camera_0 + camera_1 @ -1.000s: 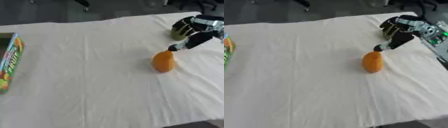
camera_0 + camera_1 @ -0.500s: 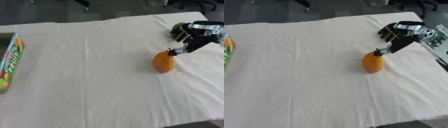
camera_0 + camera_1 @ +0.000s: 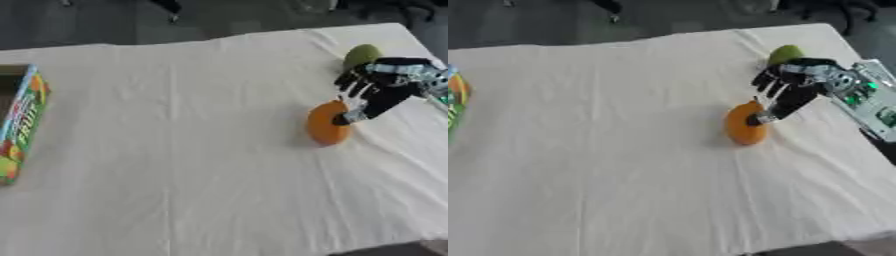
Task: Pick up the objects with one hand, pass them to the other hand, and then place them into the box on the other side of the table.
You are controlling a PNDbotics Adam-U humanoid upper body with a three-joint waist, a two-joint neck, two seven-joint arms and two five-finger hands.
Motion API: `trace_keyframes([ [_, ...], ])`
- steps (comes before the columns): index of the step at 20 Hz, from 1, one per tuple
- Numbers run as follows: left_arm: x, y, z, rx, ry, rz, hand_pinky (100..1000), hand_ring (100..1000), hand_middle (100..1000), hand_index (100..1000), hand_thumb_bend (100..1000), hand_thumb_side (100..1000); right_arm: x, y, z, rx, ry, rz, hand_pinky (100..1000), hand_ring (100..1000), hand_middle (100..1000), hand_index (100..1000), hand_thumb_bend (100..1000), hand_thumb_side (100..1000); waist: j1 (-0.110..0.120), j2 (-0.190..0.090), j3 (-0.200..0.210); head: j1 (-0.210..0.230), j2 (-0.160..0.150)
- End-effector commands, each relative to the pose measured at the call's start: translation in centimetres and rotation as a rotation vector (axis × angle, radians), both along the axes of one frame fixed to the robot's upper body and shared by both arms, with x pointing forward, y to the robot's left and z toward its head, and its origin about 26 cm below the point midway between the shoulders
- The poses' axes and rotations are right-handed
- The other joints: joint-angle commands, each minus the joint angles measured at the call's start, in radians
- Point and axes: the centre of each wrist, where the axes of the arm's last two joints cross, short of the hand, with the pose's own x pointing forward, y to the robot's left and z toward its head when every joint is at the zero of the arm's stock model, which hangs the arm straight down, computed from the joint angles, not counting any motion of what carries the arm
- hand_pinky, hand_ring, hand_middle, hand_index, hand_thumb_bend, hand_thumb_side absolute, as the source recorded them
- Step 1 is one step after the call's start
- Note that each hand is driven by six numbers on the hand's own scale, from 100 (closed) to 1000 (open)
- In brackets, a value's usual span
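The table (image 3: 175, 150), draped in a cream cloth, carries a colourful cardboard fruit box (image 3: 19, 120) at its left edge. My black right hand (image 3: 378, 85) reaches in with spread, released fingers, its thumb touching the round orange fruit (image 3: 325, 125). A green fruit (image 3: 360, 54) lies behind my hand.

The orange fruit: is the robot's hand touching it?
Touching: in the left eye view, the right hand's thumb tip rests on the orange fruit.
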Motion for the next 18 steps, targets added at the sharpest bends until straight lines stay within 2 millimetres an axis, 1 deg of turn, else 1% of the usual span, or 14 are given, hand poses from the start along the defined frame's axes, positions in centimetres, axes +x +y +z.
trace_keyframes([
  [1,-0.2,0.3,1.0,0.021,-0.024,0.006,635,661,598,752,696,503,0.1,-0.3,1.0,-0.032,-0.022,-0.008,800,792,776,844,635,223,0.001,-0.013,0.000,-0.002,0.002],
  [2,-0.2,0.3,1.0,0.021,-0.024,0.006,635,661,598,752,696,503,0.2,-0.4,1.0,-0.034,-0.022,-0.008,800,792,776,844,635,223,0.001,-0.014,0.000,-0.002,0.002],
  [3,-0.2,0.3,1.0,0.021,-0.024,0.006,634,660,598,752,695,504,0.2,-0.4,0.9,-0.035,-0.020,-0.008,802,792,771,841,622,197,0.001,-0.013,0.001,-0.002,0.001],
  [7,-0.2,0.3,1.1,0.020,-0.027,0.006,634,660,598,752,695,504,0.6,-0.1,0.2,-0.061,-0.005,-0.017,802,791,770,840,621,197,0.002,-0.014,0.004,-0.002,-0.002],
  [8,-0.2,0.3,1.1,0.020,-0.027,0.006,636,660,598,752,690,506,0.6,-0.2,0.1,-0.064,-0.005,-0.018,799,786,756,828,595,170,0.002,-0.014,0.004,-0.002,-0.002],
  [9,-0.2,0.3,1.0,0.021,-0.025,0.006,636,660,598,752,690,506,0.7,-0.3,-0.1,-0.071,0.002,-0.027,799,786,756,828,595,170,0.002,-0.013,0.006,-0.002,-0.001],
  [10,-0.2,0.3,1.0,0.023,-0.026,0.005,635,661,599,752,686,509,0.8,-0.4,-0.3,-0.078,0.008,-0.038,796,779,729,811,583,155,0.002,-0.013,0.007,-0.001,-0.001],
  [11,-0.2,0.3,1.0,0.024,-0.026,0.004,635,661,599,752,686,509,0.9,-0.5,-0.4,-0.084,0.014,-0.045,796,779,729,811,583,155,0.002,-0.012,0.007,0.000,-0.001],
  [12,-0.2,0.2,1.1,0.025,-0.027,0.002,636,662,599,753,682,510,0.9,-0.6,-0.5,-0.086,0.021,-0.049,796,779,701,793,570,128,0.002,-0.012,0.007,0.000,-0.001],
  [13,-0.2,0.2,1.1,0.025,-0.027,0.001,636,662,599,753,682,510,1.0,-0.6,-0.5,-0.088,0.027,-0.052,797,779,698,791,569,125,0.002,-0.012,0.006,0.000,-0.001],
  [14,-0.2,0.2,1.0,0.025,-0.027,0.000,635,662,599,753,680,512,1.0,-0.6,-0.6,-0.089,0.035,-0.052,798,779,682,780,555,100,0.002,-0.012,0.006,0.000,-0.002],
  [18,-0.2,0.2,1.0,0.026,-0.028,-0.005,636,661,599,751,674,513,1.2,-0.5,-0.9,-0.103,0.059,-0.046,793,770,679,779,542,100,0.003,-0.012,0.006,-0.002,-0.003],
])
